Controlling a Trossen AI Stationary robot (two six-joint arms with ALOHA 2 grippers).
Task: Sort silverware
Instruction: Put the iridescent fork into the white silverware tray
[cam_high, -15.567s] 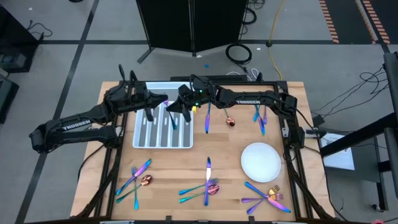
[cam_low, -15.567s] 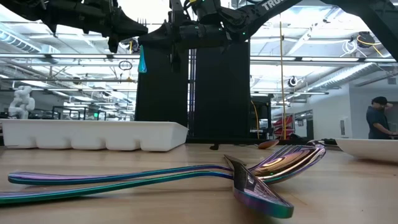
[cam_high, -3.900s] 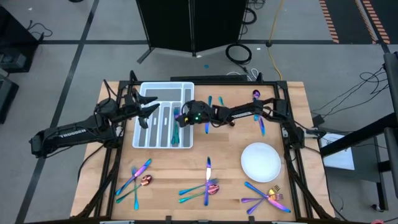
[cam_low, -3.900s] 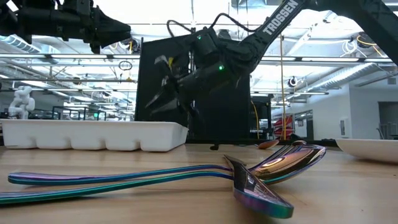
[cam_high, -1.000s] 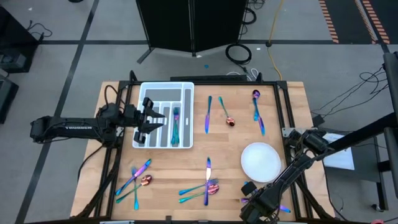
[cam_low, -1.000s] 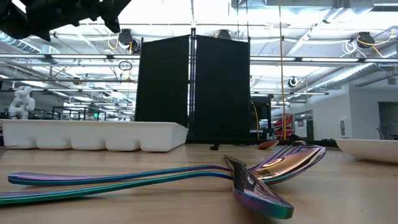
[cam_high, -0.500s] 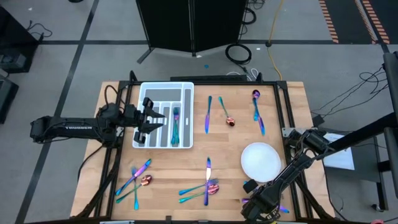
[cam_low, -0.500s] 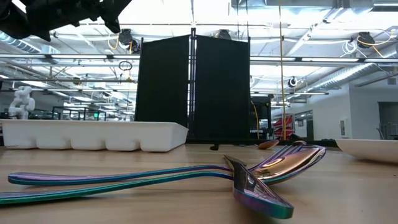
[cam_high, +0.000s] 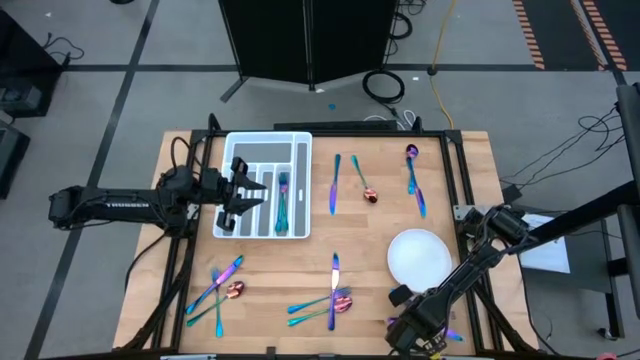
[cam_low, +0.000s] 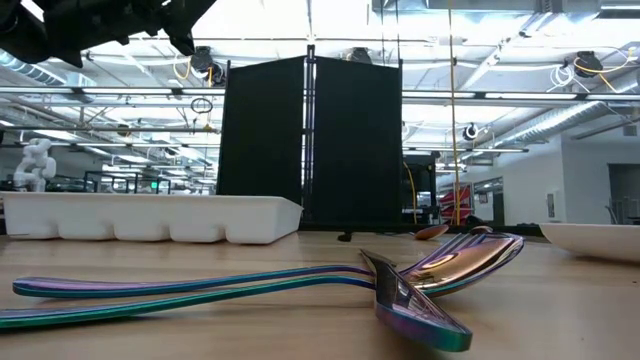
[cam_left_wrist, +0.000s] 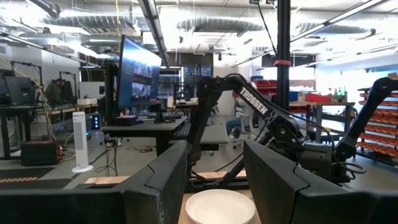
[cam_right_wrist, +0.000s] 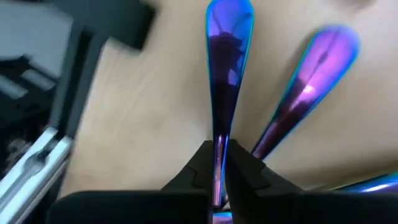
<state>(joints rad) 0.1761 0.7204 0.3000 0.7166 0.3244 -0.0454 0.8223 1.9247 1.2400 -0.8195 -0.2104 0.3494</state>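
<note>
While a second handle (cam_right_wrist: 305, 93) lies beside, right jaws (cam_right_wrist: 219, 163) clamp one utensil handle (cam_right_wrist: 222, 74); left jaws (cam_left_wrist: 214, 180) gape.

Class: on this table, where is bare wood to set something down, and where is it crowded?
Bare wood lies between the white tray and the plate. The front edge is crowded with silverware, and there the right gripper pinches one piece.

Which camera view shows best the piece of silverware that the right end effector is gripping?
The right wrist view: the right end effector is shut on the blue-purple handle. The high view shows it mostly covered by the arm; the other views miss it.
</note>
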